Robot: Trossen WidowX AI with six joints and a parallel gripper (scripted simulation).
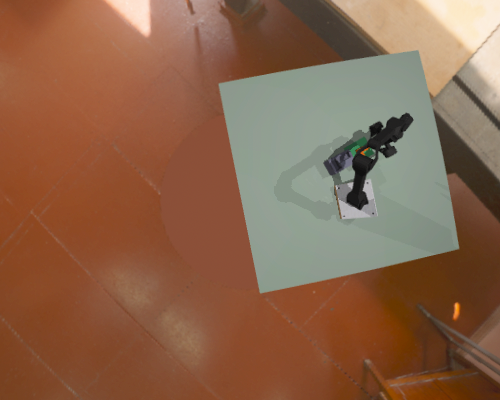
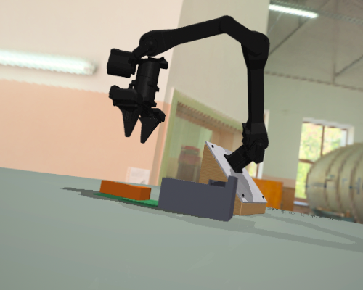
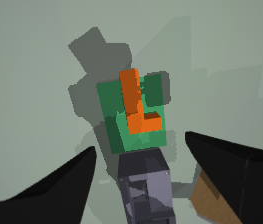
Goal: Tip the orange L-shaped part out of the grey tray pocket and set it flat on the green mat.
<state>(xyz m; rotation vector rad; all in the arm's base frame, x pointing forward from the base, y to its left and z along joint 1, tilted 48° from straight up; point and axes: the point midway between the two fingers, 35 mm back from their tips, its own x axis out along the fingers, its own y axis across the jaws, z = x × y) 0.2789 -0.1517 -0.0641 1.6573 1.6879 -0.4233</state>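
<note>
1. The gripper (image 2: 136,140) (image 3: 140,143)'s fingers stand wide apart, nothing between them, above the mat (well clear of the part).
2. The part (image 2: 125,190) (image 3: 134,102), an orange L, lies flat on the mat.
3. The mat (image 2: 152,202) (image 3: 154,141), green, sits just beside the tray.
4. The tray (image 1: 331,167) (image 2: 195,199) (image 3: 144,162), grey, stands between the mat and the arm's base (image 1: 372,212) (image 2: 255,195).
5. The arm (image 1: 360,182) (image 2: 256,87) arches over, higher than the tray.
</note>
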